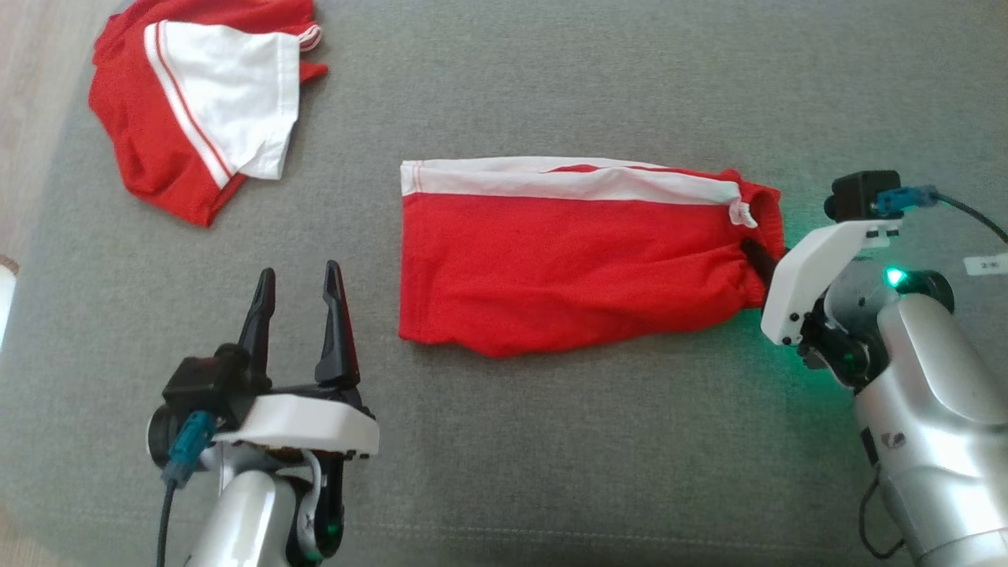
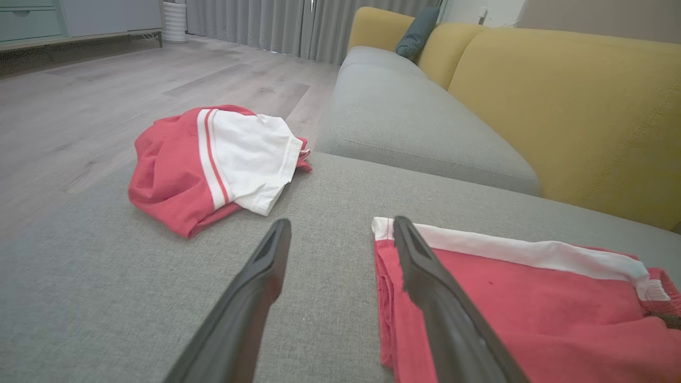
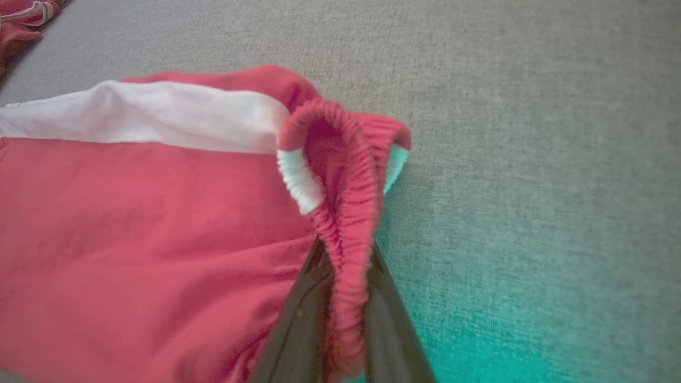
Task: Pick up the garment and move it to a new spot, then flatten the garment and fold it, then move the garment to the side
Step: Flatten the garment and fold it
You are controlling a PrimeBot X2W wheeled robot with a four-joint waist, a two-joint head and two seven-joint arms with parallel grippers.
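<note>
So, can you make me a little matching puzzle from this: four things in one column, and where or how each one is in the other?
Things:
1. left pincer
2. right pincer
3. jersey with the white sleeve
4. red garment with the white band

States or places:
A. in the middle of the grey cushion
B. open, holding nothing
C. closed on a gathered waistband
D. near the cushion's far left edge

Pairs: 1-B, 2-C, 3-D, 4-A

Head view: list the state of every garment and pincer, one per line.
jersey: crumpled, untouched.
red shorts: laid flat, waistband pinched.
left pincer: open, empty.
right pincer: shut on the red shorts' waistband.
</note>
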